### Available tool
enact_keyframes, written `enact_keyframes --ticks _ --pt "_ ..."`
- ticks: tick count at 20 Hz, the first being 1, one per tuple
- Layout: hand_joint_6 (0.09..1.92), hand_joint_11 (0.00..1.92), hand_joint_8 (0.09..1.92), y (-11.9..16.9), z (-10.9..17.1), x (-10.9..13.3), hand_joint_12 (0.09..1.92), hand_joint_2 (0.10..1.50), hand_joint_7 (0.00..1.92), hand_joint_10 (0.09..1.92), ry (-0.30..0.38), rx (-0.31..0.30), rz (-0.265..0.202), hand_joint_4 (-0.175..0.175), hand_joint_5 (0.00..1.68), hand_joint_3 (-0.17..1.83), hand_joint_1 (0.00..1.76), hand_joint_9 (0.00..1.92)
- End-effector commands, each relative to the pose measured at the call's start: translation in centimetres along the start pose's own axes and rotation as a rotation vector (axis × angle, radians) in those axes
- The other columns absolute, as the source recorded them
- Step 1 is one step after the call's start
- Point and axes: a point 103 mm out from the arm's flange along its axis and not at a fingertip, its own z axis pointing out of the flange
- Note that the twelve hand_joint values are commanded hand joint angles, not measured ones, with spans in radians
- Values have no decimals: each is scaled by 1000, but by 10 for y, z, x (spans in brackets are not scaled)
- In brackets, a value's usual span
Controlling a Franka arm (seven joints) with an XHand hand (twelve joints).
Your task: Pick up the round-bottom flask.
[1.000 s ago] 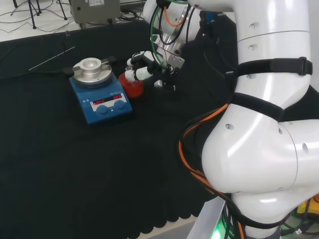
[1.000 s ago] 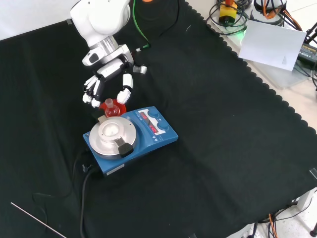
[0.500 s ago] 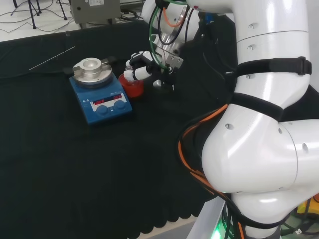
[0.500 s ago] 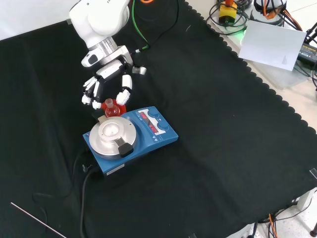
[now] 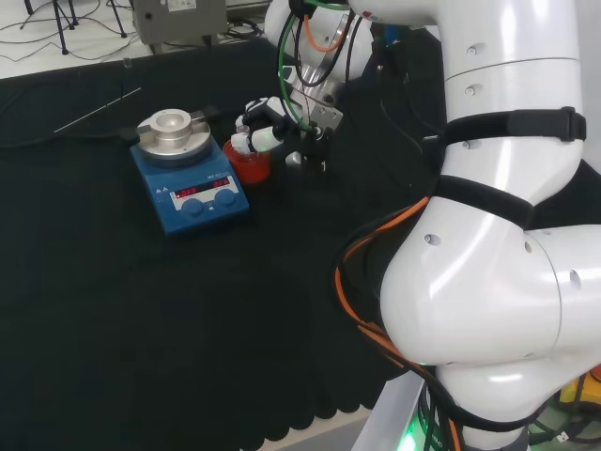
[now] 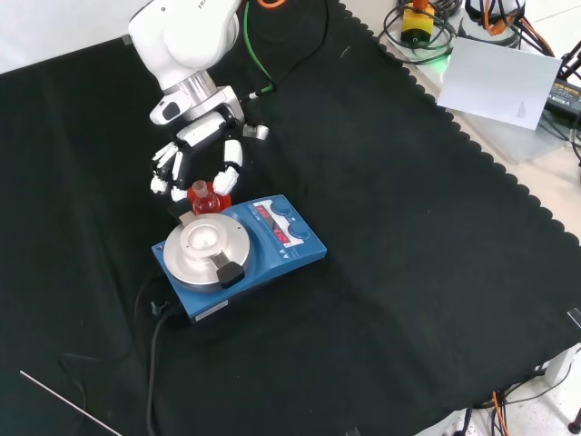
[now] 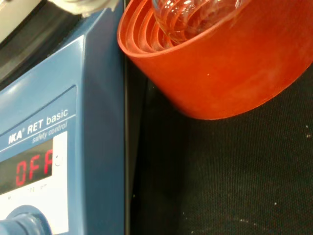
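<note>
The table (image 6: pixel 436 272), draped in black cloth, carried a blue magnetic stirrer hotplate (image 6: pixel 238 252) with a round silver top plate, and this hotplate serves as the landmark. In the front view the white robot arm (image 6: pixel 186 36) reached down from above the hotplate, its hand (image 6: pixel 198 154) poised just beyond the hotplate's far edge. The red ribbed stand (image 6: pixel 207 202) sat on the cloth just beside that far edge; in the head view it lay just right of the hotplate (image 5: pixel 188 174), and in the wrist view its red wall (image 7: pixel 230 73) stood close beside the blue casing (image 7: pixel 73 122). The round-bottom flask (image 6: pixel 201 191), clear glass, rested in the stand with its neck up. The fingers (image 6: pixel 223 177) were spread and bent downward on either side of the flask's neck; whether they touched the glass could not be made out, and none was curled round it.
</note>
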Motion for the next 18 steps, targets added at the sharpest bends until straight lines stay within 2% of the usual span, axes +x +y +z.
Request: enact_keyframes --ticks 1,5,11,13,14,16,18 --pt "397 0 513 0 0 0 1200 732 206 621 -1 -16 -1 -15 733 482 770 317" --pt "563 0 519 1 -1 1 1218 745 226 624 -5 -21 -5 -12 758 483 783 333" --pt "602 0 540 1 2 3 1280 789 279 631 -14 -53 -1 3 990 501 816 381" --pt "815 0 554 1 3 4 1306 921 291 636 -26 -67 0 115 1023 301 953 400" --pt "860 0 560 0 3 5 1325 964 301 637 -32 -76 0 145 1036 224 992 413" --pt "857 11 567 0 2 6 1345 990 330 635 -41 -91 1 169 1073 156 1033 446" --pt "831 32 569 -1 -1 8 1347 987 356 628 -42 -104 1 175 1100 145 1050 474"
